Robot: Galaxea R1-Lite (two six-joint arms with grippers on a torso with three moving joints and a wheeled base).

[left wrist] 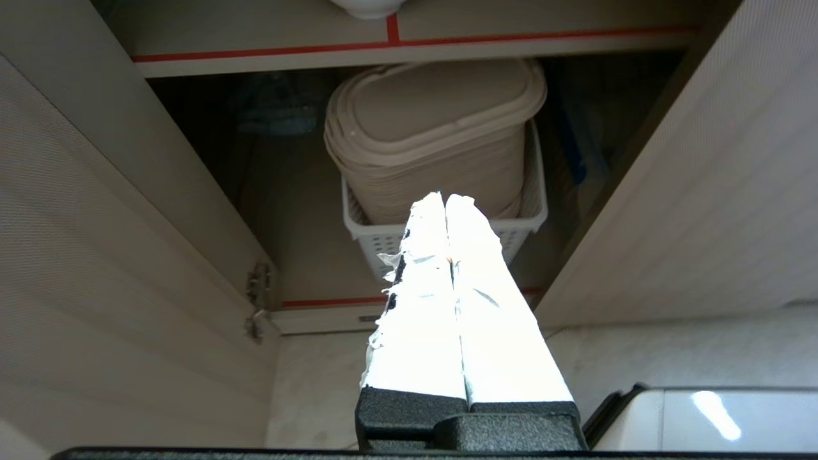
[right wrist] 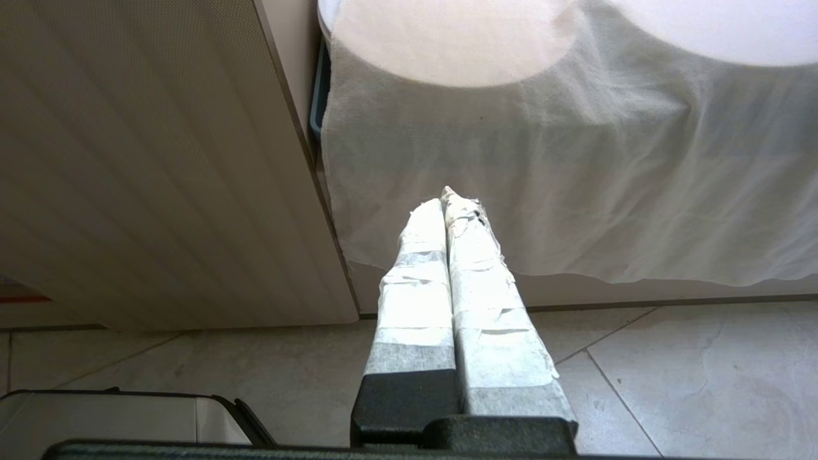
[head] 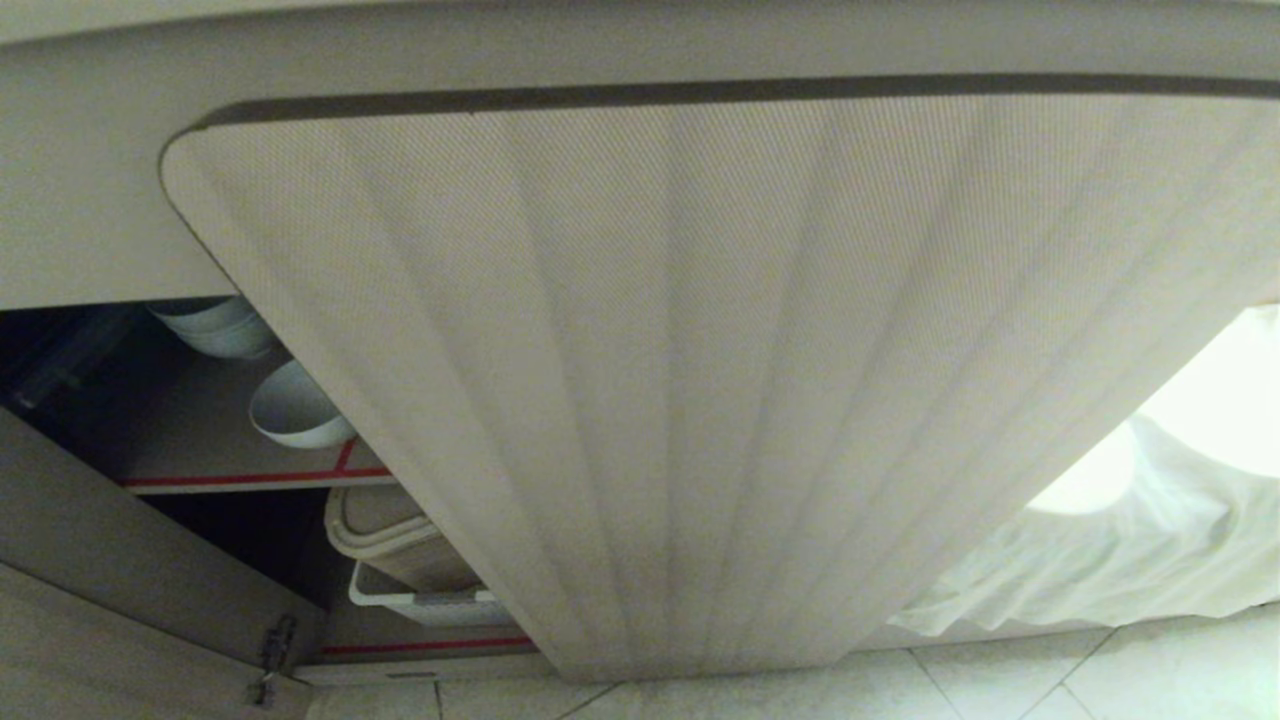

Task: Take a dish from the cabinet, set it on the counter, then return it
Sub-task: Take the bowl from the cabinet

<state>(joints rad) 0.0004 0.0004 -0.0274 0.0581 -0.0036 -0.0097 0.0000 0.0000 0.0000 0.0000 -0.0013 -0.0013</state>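
The small white round ceramic bowl (head: 295, 408) sat on the upper brown shelf of the beige ribbed-door cabinet (head: 680, 400), at nine o'clock in the head view, a stack of similar bowls (head: 215, 325) at its eleven o'clock. The left gripper (left wrist: 445, 199) and right gripper (right wrist: 444, 195) each stood closed and empty.

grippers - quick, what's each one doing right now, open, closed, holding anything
Left gripper: closed, holding nothing, facing the open cabinet.
Right gripper: closed, holding nothing, in front of the white cloth.
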